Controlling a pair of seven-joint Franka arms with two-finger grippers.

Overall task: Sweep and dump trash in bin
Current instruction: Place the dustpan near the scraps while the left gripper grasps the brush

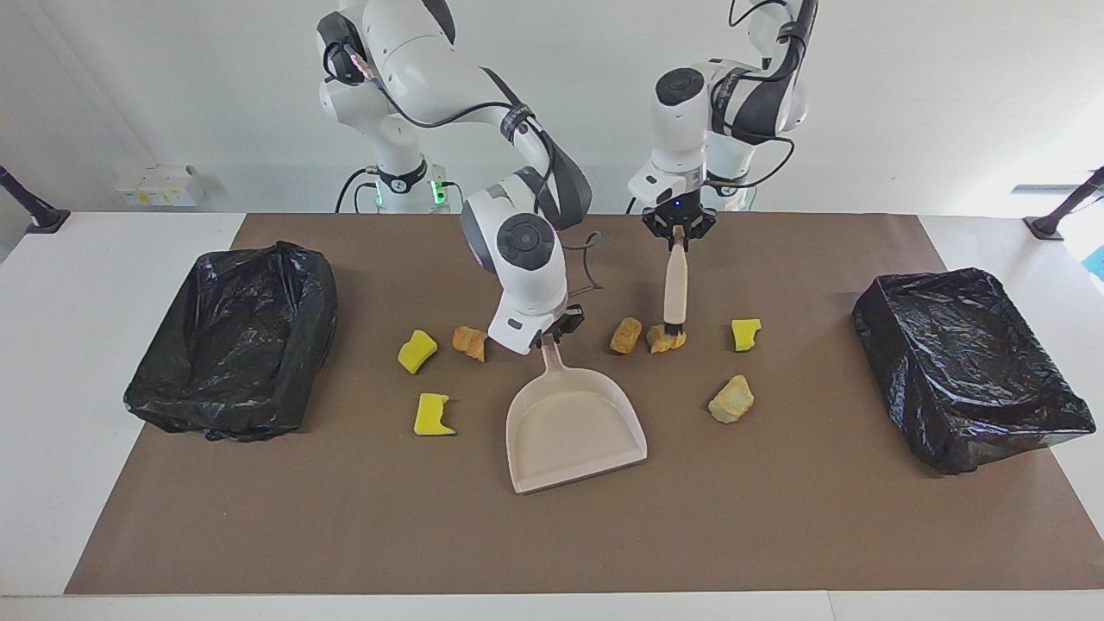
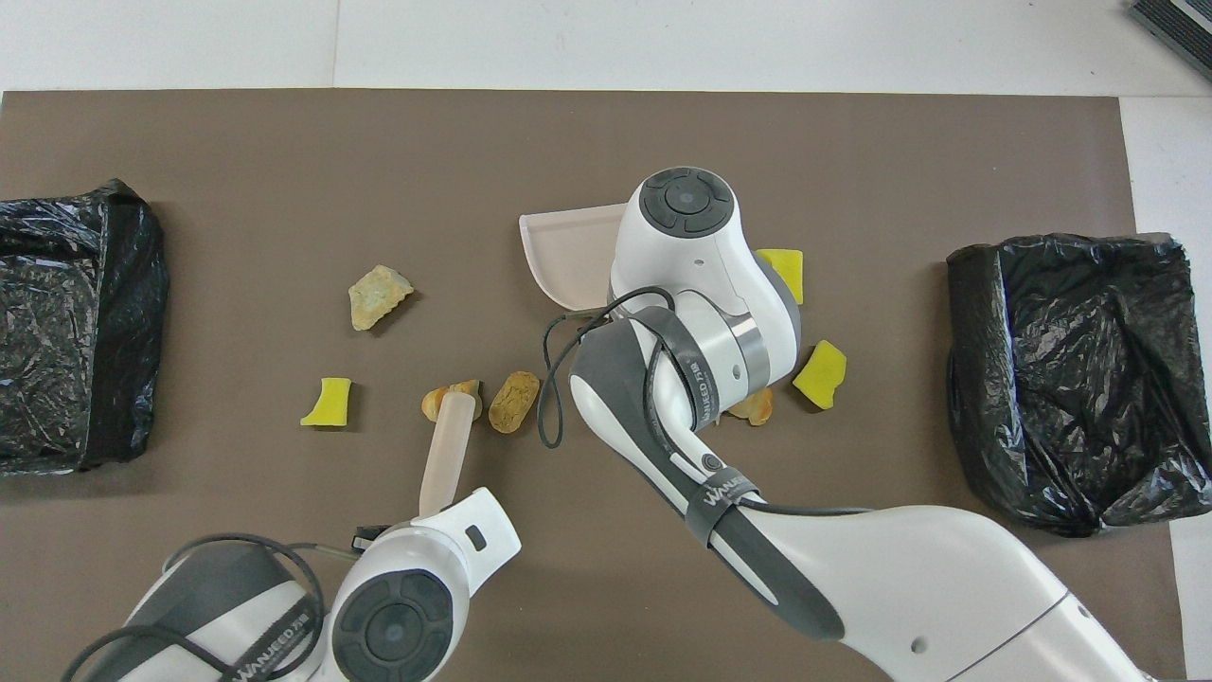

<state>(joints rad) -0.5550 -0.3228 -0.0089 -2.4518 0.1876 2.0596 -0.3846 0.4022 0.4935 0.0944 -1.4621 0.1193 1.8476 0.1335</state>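
Observation:
My right gripper is shut on the handle of the beige dustpan, whose mouth points away from the robots. My left gripper is shut on a beige-handled brush held roughly level, its dark bristles in the air over an orange lump. The trash lies around the pan: orange lumps, yellow sponge chunks and a tan lump. In the overhead view the right wrist covers most of the dustpan.
A black bag-lined bin sits at the right arm's end of the brown mat. A second bag-lined bin is at the left arm's end. Both arms reach over the middle of the table.

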